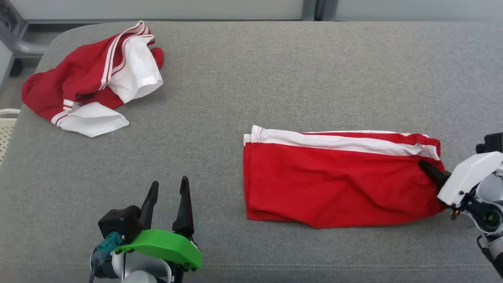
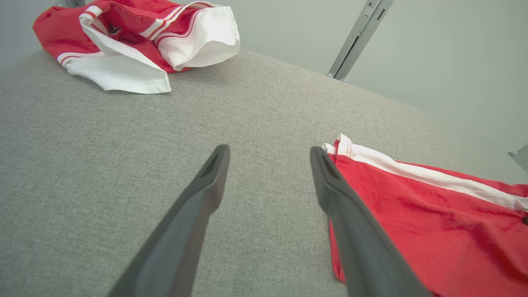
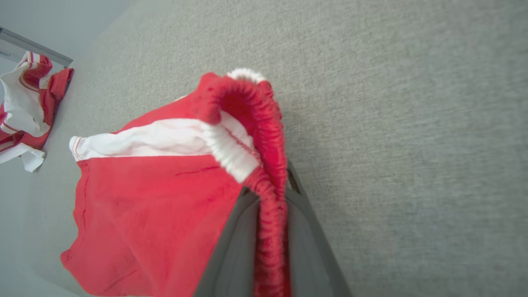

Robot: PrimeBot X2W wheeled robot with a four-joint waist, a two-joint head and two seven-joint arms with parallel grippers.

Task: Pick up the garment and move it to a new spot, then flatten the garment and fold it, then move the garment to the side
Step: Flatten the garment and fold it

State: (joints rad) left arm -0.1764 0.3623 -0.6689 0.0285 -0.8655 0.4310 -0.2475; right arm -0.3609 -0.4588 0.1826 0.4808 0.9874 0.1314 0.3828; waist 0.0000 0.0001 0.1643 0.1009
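A folded red garment (image 1: 338, 181) with a white side stripe lies flat on the grey table (image 1: 275, 70), centre right of the head view. At the right edge, our right end effector (image 1: 428, 169) is pinched on its elastic waistband (image 3: 270, 136). Our left end effector (image 1: 169, 182), at lower left, is spread wide and holds nothing. To move the garment aside well, we judge a low, slow pull best. With a single grip, the layers may slip apart. Crumpled clothing (image 1: 90, 78) lies at upper left.

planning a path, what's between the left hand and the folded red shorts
Bare grey padding between the left hand and the shorts, per the head view.
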